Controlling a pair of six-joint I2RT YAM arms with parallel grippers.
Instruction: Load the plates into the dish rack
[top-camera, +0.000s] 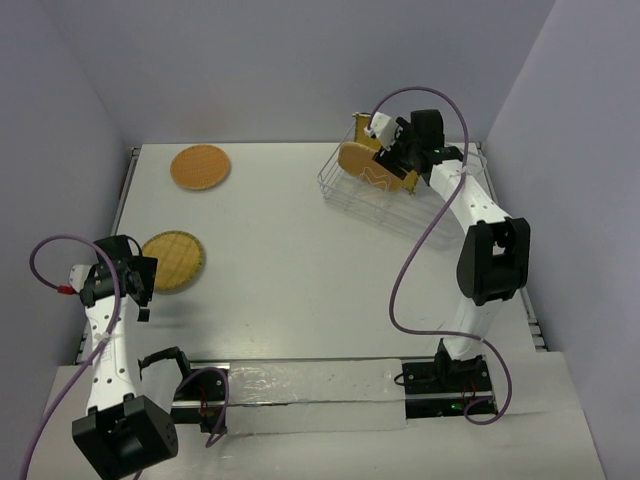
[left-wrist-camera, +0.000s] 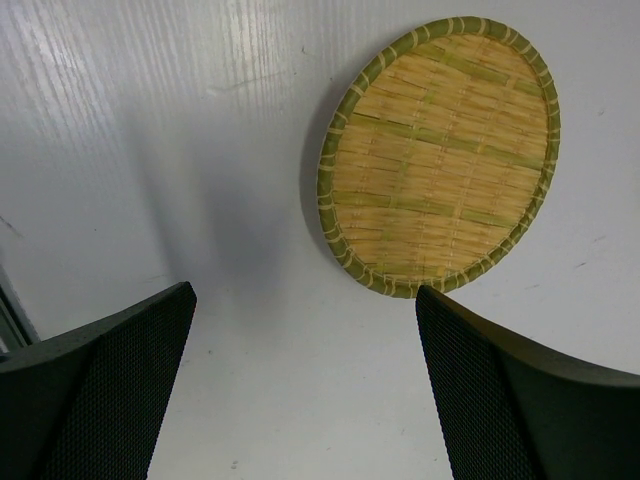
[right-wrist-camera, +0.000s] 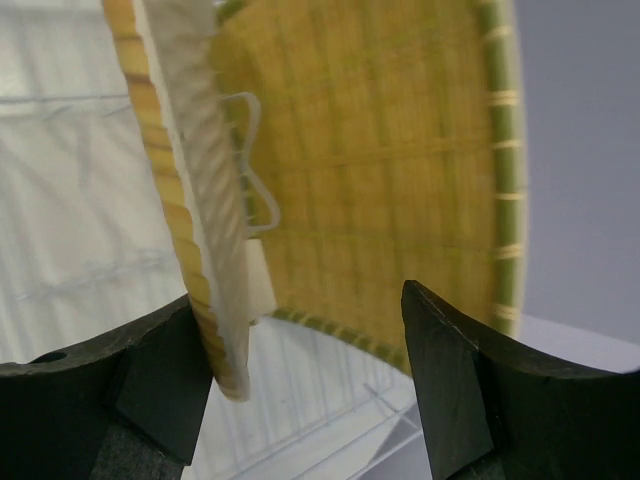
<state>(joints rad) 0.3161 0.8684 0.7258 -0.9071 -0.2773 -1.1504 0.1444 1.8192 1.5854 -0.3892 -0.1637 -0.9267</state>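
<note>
At the near left of the desk (top-camera: 300, 260), the left gripper (left-wrist-camera: 302, 295) hangs over the bare surface. Its jaws are spread as wide as they go and there is nothing between them. Just beyond its fingertips, the yellow round plate (left-wrist-camera: 440, 155) lies flat on the desk, woven-looking with a green rim. It is near the left edge of the desk and, in the left wrist view, clear of both fingers. Farther back on the same side, close to the far left corner, the orange round plate (top-camera: 200, 166) also lies flat, well apart from the yellow one. Across the desk at the far right stands the dish rack (top-camera: 338, 192), a silvery wire frame set at a slight angle to the desk edge. The right arm reaches over it, with the right gripper (right-wrist-camera: 298, 300) at the rack's back part. The orange rounded-square plate (top-camera: 362, 170) stands on edge in the rack. In the right wrist view its rim and pale underside rise just inside one finger; I cannot tell whether they touch. The yellow woven plate (right-wrist-camera: 400, 150) stands upright behind it, beyond the fingertips, with thin rack wires showing below. The right jaws stand well apart, not fully spread, and they clamp nothing.
</note>
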